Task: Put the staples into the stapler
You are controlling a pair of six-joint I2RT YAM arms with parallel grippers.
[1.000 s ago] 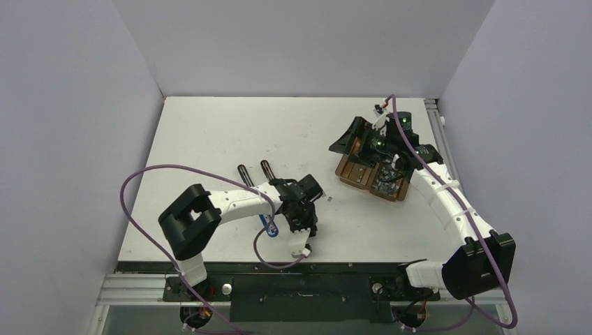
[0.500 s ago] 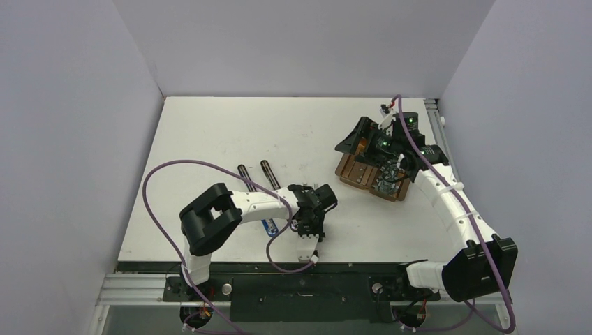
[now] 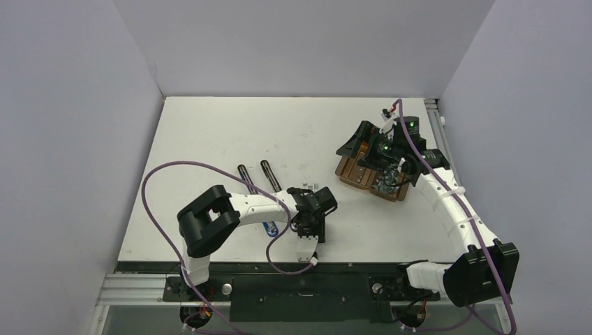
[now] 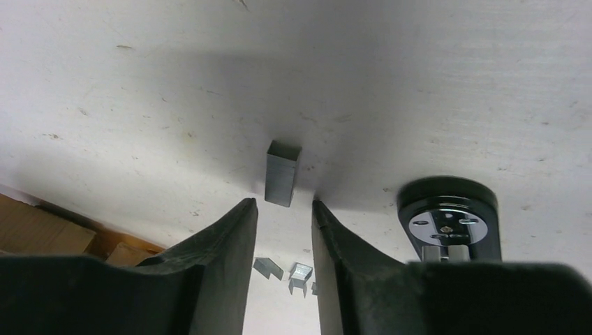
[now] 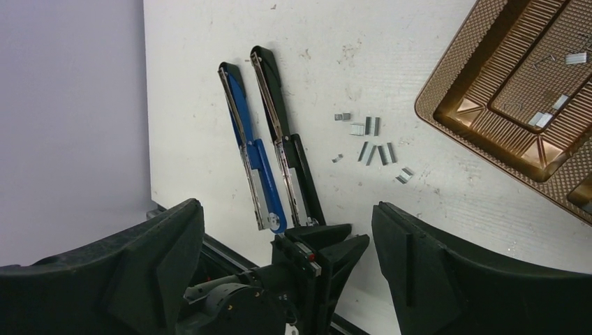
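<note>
In the top external view, the left gripper (image 3: 307,209) is seen lowered to the flat white table (image 3: 209,132) near its front edge, close to a few tiny silver-grey metal staples (image 3: 307,185) scattered on the surface. Two long, narrow staplers are laid open side by side there, a blue stapler (image 3: 269,227) and a black stapler (image 3: 267,171). The right gripper (image 3: 373,150) is held over the brown ribbed plastic tray (image 3: 356,174) at the right of the table, well apart from the staplers. In the left wrist view, the black fingers (image 4: 216,265) of the left gripper are shown slightly parted, with nothing clamped between them. A short grey strip of staples (image 4: 282,173) is seen lying on the table just beyond the fingertips, in line with the gap. Smaller loose pieces (image 4: 300,272) are seen through the gap, and a rounded black part with a silver plate (image 4: 447,216) is shown just to the right; what it belongs to cannot be told. In the right wrist view, the right gripper's broad black fingers (image 5: 160,272) are spread wide and nothing is held. Both staplers are seen opened flat, near the loose staples on the table, and a few more staples are seen inside the tray's compartments.
</note>
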